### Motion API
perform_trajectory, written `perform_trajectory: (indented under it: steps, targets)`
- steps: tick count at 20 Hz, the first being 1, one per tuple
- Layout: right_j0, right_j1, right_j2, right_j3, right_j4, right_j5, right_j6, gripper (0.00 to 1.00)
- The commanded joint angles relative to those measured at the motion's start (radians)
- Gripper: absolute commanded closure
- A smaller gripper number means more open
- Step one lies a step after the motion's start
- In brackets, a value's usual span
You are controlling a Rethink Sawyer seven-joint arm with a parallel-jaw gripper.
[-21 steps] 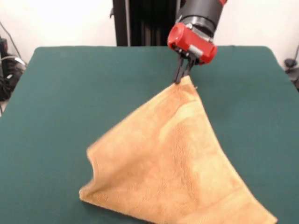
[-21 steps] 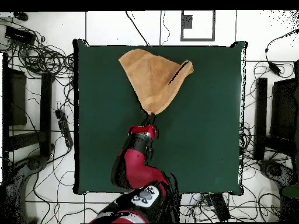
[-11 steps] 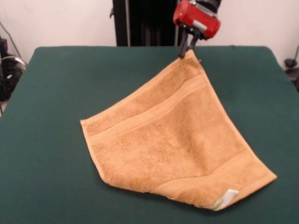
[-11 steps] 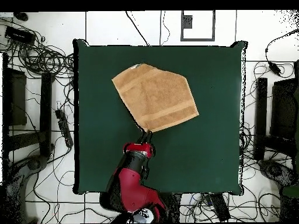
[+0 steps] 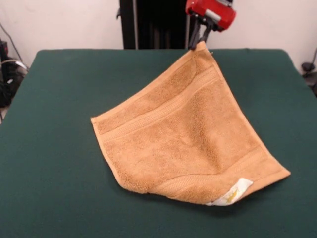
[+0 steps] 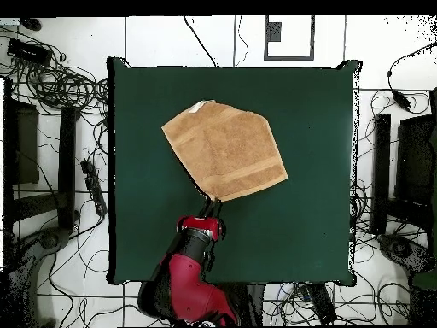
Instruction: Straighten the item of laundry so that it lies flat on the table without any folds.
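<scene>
An orange-tan terry towel (image 5: 183, 141) (image 6: 224, 149) is spread over the dark green table (image 5: 59, 89) (image 6: 316, 128). One corner is lifted off the felt at the far side, and my gripper (image 5: 199, 43) (image 6: 211, 203) is shut on that corner. From there the cloth slopes down to the table. Its near edge curls over, showing a small white label (image 5: 232, 194). Woven border bands run across the cloth.
Cables and dark equipment (image 6: 51, 128) lie on the floor around the table in the overhead view. The black pedestal column (image 5: 148, 24) stands behind the table's far edge. My red arm (image 6: 188, 286) reaches in over the table's bottom edge.
My gripper has drawn back toward the robot's base with the towel corner in it. The towel opened from a bunched triangle into a wide spread and slid after the gripper.
</scene>
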Motion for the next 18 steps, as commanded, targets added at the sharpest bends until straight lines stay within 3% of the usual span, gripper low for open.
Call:
perform_trajectory:
  steps: [1,6,9,18]
  targets:
    - [0.092,-0.006,0.120,0.094,0.165,0.103,0.309,1.00]
    - [0.152,0.037,0.126,0.097,0.254,0.101,0.292,1.00]
    - [0.147,0.018,0.148,0.117,0.227,0.114,0.325,1.00]
    - [0.199,0.019,0.156,0.133,0.294,0.139,0.310,1.00]
